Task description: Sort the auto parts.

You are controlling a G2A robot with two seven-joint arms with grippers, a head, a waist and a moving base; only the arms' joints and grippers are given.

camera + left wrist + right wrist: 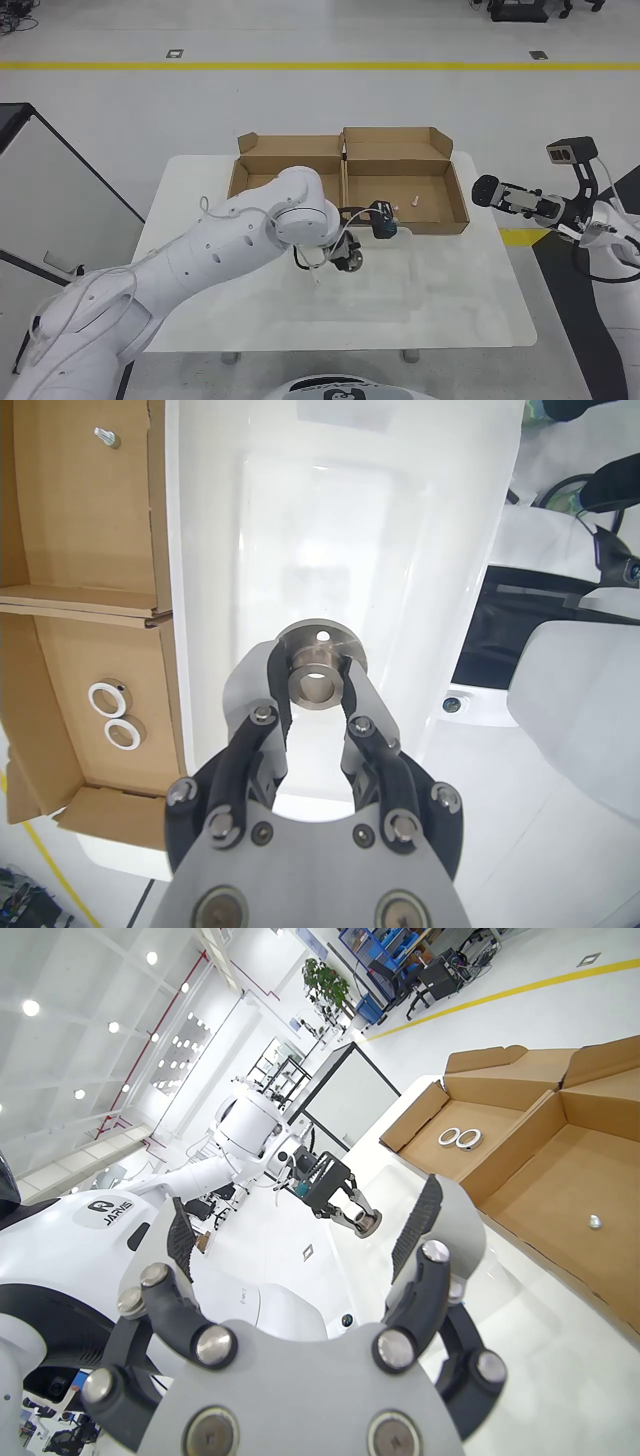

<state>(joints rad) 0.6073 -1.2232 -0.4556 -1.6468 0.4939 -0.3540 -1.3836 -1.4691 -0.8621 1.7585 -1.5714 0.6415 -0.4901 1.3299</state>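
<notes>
My left gripper (315, 692) is shut on a metal flanged bushing (316, 680), held above the white table (450, 290) in front of two open cardboard boxes. In the top view this gripper (350, 262) is near the table's middle. The left box (65, 680) holds two metal rings (107, 699) lying side by side. The right box (75, 500) holds one small bolt (107, 437). My right gripper (305, 1233) is open and empty, off the table's right edge (480, 190). From there the bushing (367, 1223) is seen in the left gripper (350, 1215).
The two boxes (405, 180) stand side by side at the table's back with their flaps open. The left arm (230, 250) crosses the table's left half and covers part of the left box (285, 150).
</notes>
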